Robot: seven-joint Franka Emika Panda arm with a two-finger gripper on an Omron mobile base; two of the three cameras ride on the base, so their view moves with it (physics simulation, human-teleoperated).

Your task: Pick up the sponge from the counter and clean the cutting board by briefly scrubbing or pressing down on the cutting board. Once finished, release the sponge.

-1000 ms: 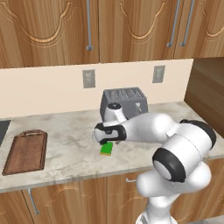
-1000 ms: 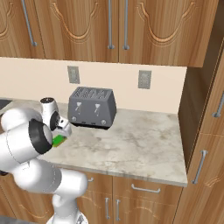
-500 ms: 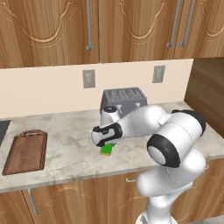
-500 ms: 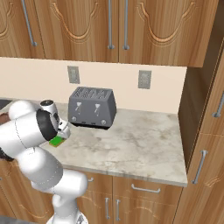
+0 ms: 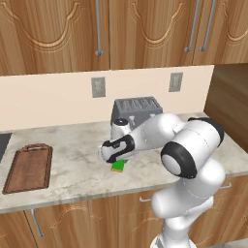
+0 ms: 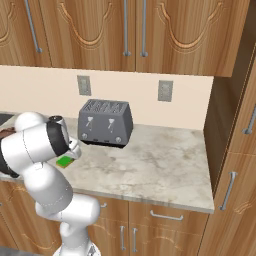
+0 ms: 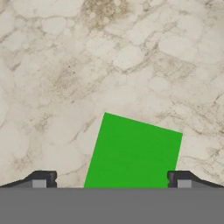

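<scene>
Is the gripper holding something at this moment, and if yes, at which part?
Nothing is held. The gripper is open above the sponge, which lies flat on the counter, one fingertip at each side.

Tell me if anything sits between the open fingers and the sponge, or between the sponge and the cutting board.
Nothing visible does. In the hand view the sponge lies on bare counter between the two fingers. From the sponge leftward to the cutting board, only bare counter shows; the toaster stands behind, off that path.
</scene>
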